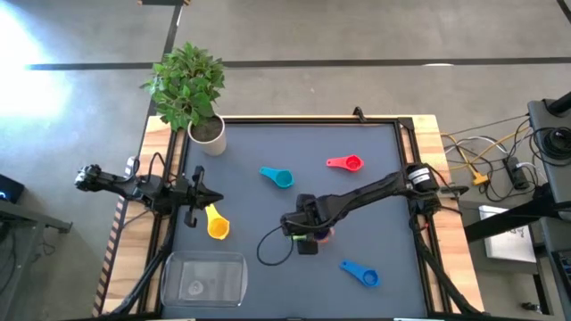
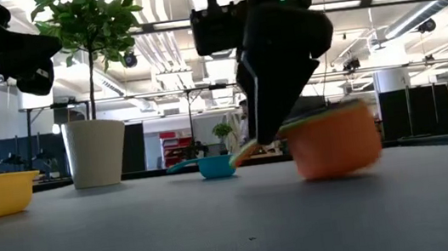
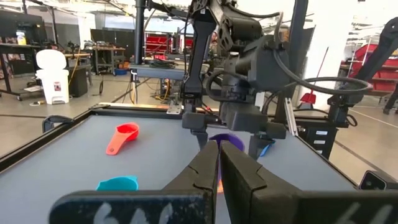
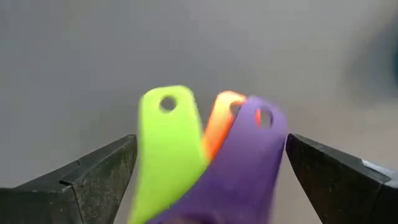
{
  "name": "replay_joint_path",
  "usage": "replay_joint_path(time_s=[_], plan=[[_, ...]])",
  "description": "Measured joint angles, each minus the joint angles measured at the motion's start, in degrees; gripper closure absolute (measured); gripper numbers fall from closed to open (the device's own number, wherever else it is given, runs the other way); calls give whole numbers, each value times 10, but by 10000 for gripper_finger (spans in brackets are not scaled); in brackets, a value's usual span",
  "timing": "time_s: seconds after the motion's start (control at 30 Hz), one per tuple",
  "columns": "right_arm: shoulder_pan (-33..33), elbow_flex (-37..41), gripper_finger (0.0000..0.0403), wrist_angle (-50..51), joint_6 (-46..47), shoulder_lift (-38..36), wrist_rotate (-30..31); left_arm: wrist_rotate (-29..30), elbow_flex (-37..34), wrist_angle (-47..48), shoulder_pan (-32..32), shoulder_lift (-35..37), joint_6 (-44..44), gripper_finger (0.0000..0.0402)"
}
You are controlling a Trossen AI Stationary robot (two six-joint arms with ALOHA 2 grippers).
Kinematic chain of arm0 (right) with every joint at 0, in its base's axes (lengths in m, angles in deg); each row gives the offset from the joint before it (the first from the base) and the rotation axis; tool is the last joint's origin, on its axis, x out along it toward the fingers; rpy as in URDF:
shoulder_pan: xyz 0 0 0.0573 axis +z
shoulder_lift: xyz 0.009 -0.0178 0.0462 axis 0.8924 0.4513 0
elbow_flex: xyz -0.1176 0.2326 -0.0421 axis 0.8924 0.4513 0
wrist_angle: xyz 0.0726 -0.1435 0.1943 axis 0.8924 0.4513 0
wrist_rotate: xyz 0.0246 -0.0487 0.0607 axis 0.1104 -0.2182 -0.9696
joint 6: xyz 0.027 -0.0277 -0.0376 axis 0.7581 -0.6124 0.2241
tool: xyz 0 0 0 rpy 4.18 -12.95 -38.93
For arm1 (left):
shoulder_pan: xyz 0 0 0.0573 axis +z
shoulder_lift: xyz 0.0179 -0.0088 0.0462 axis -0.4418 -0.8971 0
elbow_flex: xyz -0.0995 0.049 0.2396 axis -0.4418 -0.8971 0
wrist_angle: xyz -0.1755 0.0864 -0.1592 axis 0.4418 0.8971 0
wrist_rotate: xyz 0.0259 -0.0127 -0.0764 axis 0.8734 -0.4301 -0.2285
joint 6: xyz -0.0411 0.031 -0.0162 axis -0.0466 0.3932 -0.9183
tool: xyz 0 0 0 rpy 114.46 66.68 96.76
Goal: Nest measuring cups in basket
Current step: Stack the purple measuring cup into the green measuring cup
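I have the right gripper [image 4: 211, 171] spread wide around the handles of a nested stack: green cup [image 4: 168, 143], orange cup [image 2: 335, 142] and purple cup [image 4: 239, 162], mid-bench. The left gripper [image 1: 212, 198] waits clenched shut. Teal [image 1: 277, 176], red [image 1: 346, 163], yellow [image 1: 217, 224] and blue [image 1: 361, 273] cups lie loose; I judge nothing is in the clear basket [image 1: 169, 290] yet.

We're in a big open robotics lab or workshop: polished concrete floor [image 1: 375, 36], exposed ceiling ducts and strip lights [image 2: 382, 16], red tool cabinets [image 3: 163, 46] at the back, cables [image 1: 486, 156] trailing beside the dark desk [image 1: 375, 152], a potted plant [image 1: 189, 89] at its corner.
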Motion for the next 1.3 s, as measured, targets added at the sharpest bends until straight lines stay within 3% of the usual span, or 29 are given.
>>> replay_joint_path(time_s=[0.13, 0.4, 1.1, 1.3], plan=[[0, -20, 3, 38, 2, 7, 28, 0, 0, 0, 0, 0, 0, 402], [-2, -27, 3, 76, 69, -6, 28, 0, 0, 0, 0, 0, 0, 402], [-8, -27, 3, 104, 154, -4, -5, 0, 0, 0, 0, 0, 0, 402], [-8, -27, 44, 114, 157, -4, -6, 0, 0, 0, 0, 0, 0, 402]])
